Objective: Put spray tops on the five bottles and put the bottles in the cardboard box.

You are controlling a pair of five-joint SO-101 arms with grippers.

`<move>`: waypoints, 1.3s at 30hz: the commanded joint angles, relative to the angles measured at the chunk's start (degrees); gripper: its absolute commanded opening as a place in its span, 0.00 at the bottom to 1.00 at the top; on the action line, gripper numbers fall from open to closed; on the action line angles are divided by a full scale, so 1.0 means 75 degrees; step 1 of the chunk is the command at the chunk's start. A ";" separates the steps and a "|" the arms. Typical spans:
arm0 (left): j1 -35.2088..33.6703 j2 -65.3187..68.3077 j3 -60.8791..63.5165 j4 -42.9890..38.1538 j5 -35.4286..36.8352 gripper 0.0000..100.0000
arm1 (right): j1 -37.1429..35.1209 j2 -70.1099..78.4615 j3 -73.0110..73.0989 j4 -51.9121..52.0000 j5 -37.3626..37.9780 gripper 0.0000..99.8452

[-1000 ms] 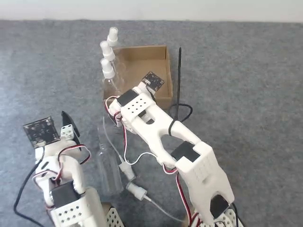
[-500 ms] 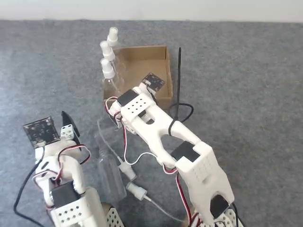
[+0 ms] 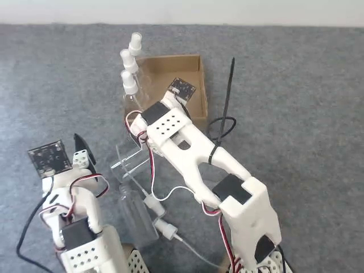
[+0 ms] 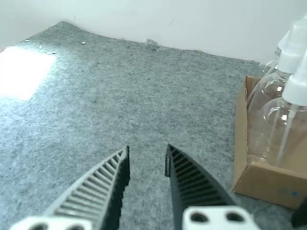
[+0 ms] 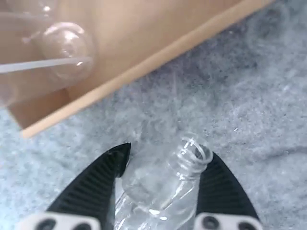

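A clear, uncapped plastic bottle is gripped below its threaded neck by the right claw, just on the near side of the brown cardboard box. It is judged light, thin-walled and slippery, so the stiffer shoulder is preferred for holding. The left claw is slightly open and empty.

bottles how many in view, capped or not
5. Three capped bottles stand in the cardboard box; one uncapped bottle is in the right gripper; another bare bottle lies on the carpet.
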 commanded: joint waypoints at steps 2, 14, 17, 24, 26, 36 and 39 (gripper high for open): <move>-0.0023 -0.0117 -0.0041 -0.0270 -0.0070 0.12 | 0.0018 -0.0838 -0.0340 0.0182 0.0176 0.11; -0.0023 -0.0117 -0.0041 -0.0270 -0.0070 0.12 | 0.0018 -0.1506 -0.0340 0.0686 0.1559 0.12; -0.0023 -0.0117 -0.0041 -0.0270 -0.0070 0.12 | 0.0053 -0.1823 -0.0340 0.0908 0.2180 0.12; -0.0023 -0.0117 -0.0041 -0.0270 -0.0070 0.12 | 0.0064 -0.2456 -0.0340 0.1401 0.3294 0.12; -0.0023 -0.0117 -0.0041 -0.0270 -0.0070 0.12 | 0.0064 -0.2585 -0.0340 0.1518 0.3657 0.12; -0.0035 -0.0117 0.0029 -0.0434 -0.0070 0.12 | 0.0475 -0.2678 -0.0340 0.1870 0.6998 0.12; -0.0035 -0.0117 0.0029 -0.0434 -0.0070 0.12 | 0.0522 -0.2678 -0.0340 0.2034 0.7830 0.12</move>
